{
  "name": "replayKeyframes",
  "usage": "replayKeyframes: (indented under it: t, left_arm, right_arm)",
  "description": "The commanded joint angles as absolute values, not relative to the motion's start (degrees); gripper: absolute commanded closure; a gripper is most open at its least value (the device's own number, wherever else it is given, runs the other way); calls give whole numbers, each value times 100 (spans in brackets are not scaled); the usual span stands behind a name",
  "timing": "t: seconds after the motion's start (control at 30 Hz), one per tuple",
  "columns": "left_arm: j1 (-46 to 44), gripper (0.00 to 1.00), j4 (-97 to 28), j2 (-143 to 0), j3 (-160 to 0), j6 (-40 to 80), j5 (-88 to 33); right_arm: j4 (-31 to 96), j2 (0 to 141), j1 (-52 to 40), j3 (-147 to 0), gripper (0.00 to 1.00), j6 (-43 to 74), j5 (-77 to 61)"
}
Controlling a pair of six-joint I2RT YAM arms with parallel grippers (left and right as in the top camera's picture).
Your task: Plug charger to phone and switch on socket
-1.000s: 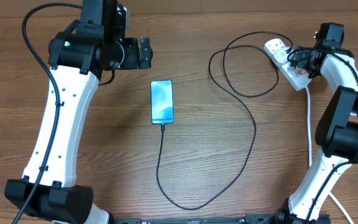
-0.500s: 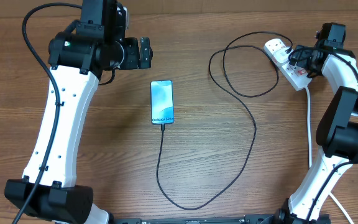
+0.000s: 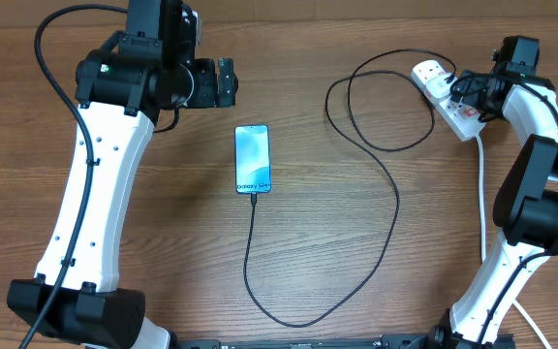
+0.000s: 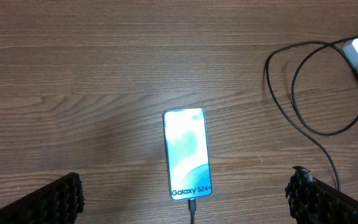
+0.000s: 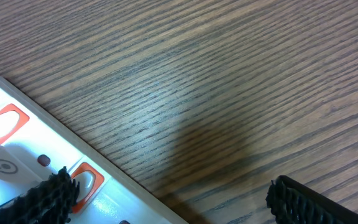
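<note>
My left arm reaches up and over, with its left gripper (image 3: 224,83) wide open past the far end of the phone (image 3: 253,159). There is bare table (image 3: 163,242) all around it. The right gripper (image 5: 166,196) is open too, over the socket (image 3: 465,120) at the far right edge. The charger (image 3: 395,208) loops between them, and its tip touches the phone.

Both arms (image 3: 93,184) have white links, black joints, black cables and ribbed black end effector pads (image 4: 58,199).

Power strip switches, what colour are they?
Orange-red switches on the white power strip; clearest in right wrist view.
</note>
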State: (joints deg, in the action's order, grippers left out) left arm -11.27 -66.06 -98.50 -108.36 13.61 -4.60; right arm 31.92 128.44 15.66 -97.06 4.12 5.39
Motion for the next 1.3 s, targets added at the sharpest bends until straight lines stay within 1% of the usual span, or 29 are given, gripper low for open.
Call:
replayKeyframes:
  t: [0.0,0.5,0.73,0.83,0.97,1.13,1.27]
  left_arm:
    - [-1127,0,-6608,-9891,-10827,1376,-403]
    - [-1127,0,-6608,-9891,-10827,1376,-403]
    - [-1127,0,-6608,-9891,-10827,1376,-403]
    - [-1127,0,-6608,-9891,-10827,1378,-403]
    - [-1127,0,-6608,-9891,-10827,1376,-403]
    - [-1127,0,-6608,-9891,-10827,1378,-403]
    - [-1127,0,-6608,-9891,-10827,1376,-403]
  right_arm:
    - [3308,12973,1487,-9657,0,318,283]
    - [3483,13085,1487,-9662,0,318,-58]
    - [3948,12929,1487,-9955,0,370,-58]
    - [4233,12669,1492,-10167,0,609,-51]
    - [4639,12105,1507,-10326,0,622,-51]
    - [5457,10881,1529,-10331,0,692,10]
    - [6239,9966,1529,-10331,0,1249,-16]
